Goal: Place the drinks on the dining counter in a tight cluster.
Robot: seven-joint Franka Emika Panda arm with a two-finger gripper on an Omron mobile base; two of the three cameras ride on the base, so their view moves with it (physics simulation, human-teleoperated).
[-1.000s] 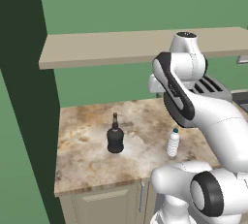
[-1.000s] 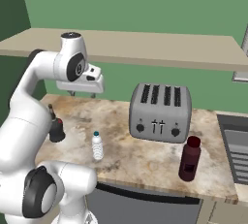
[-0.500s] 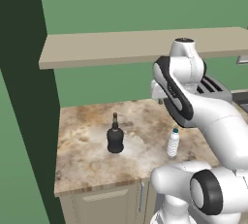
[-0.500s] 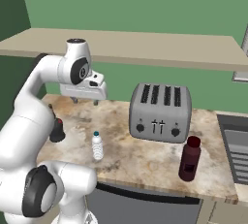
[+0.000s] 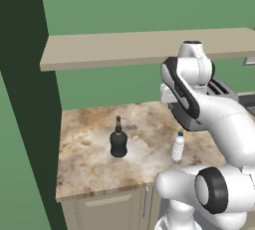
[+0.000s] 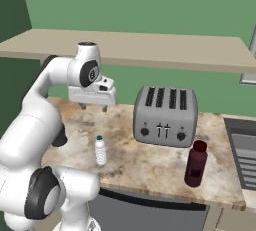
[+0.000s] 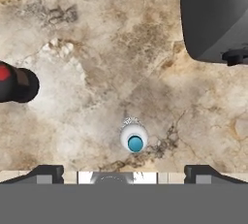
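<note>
Small marbled counter (image 5: 94,159) under two beige wall shelves (image 5: 124,47), green wall behind. Item one: water bottle (image 6: 100,150), clear with a blue cap, upright near the front edge of this counter, in the open stretch left of the toaster as the right base view shows it; also seen in the left base view (image 5: 178,146) and from straight above in the hand view (image 7: 134,138), where it sits low and centred between the fingertips. Item two: black bottle (image 5: 118,140), squat with a thin neck, upright on the counter, well apart from the water bottle toward the dark green wall side; in the hand view its lower body shows at the left edge with a red spot on it. Item three: maroon bottle (image 6: 195,163), taller and cylindrical, upright near the front edge, just in front of the toaster's right end, well apart from the other two. Item four: toaster (image 6: 165,114), grey, four slots, standing toward the back of the counter; its dark body fills the upper right corner of the hand view (image 7: 215,17). Gripper (image 6: 93,106): raised above the counter, pointing down, fingers spread wide, holding nothing, clear of every bottle. All three bottles stand on this small counter, not clustered.
</note>
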